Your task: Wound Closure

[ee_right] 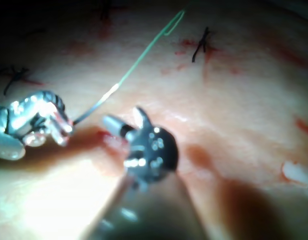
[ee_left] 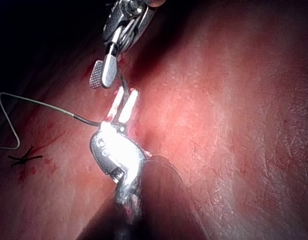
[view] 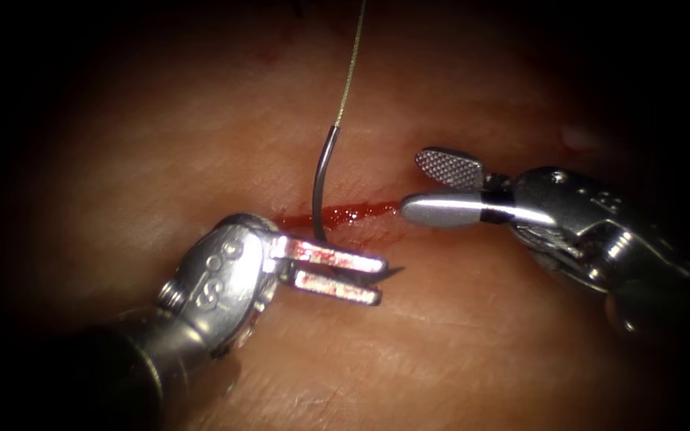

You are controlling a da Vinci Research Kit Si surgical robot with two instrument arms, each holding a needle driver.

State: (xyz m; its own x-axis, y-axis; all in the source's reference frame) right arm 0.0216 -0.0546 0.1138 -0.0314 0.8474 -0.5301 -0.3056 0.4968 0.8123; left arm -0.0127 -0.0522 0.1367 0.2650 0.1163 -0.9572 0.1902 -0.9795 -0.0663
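Your left hand (view: 337,275) grips the needle (view: 319,187) near its tip at frame centre; your right hand (view: 441,187), gaping and empty, waits just right.

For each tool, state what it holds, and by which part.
Left tool: the needle, gripped near its pointed end. Right tool: open, holding nothing.

Left tool (view: 343,275) brought in from lower left, shaft angled up toward the cut, jaws clamped on the needle (view: 320,183) near its tip, right tool (view: 433,187) held level from the right, jaws parted, nothing gripped
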